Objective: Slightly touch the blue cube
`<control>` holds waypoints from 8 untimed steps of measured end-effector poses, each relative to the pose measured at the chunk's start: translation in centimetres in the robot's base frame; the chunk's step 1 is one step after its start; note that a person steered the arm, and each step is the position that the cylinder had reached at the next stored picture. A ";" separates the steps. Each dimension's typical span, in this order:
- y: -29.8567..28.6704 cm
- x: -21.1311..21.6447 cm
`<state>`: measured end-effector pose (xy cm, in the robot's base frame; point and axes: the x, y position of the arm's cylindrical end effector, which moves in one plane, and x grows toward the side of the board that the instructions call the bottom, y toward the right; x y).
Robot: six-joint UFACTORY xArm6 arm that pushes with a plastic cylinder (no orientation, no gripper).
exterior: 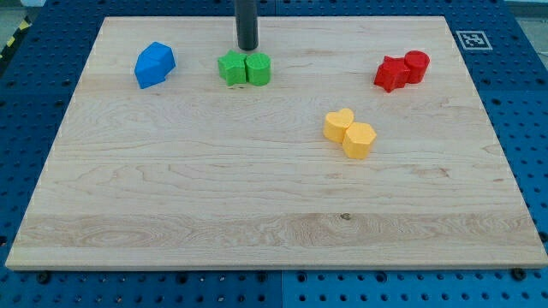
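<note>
Nearest us in the camera view lies the bare wooden board (257, 214), and just past it two yellow blocks (350, 133) touching each other, right of centre. Further up, two red blocks (401, 70) sit at the view's right and two green blocks (244, 68) near the top centre. Our tip (247, 48) stands just above the green pair; we carry no claw, only a rod holding nothing. The blue cube (154, 65) rests at the upper left, apart from our tip. We judge the approach barely begun: next, slide left and stop at first contact.
</note>
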<state>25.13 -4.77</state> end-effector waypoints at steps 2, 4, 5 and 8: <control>0.4 -0.6; -11.7 -0.5; -12.7 0.2; -16.5 1.5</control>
<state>26.63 -21.22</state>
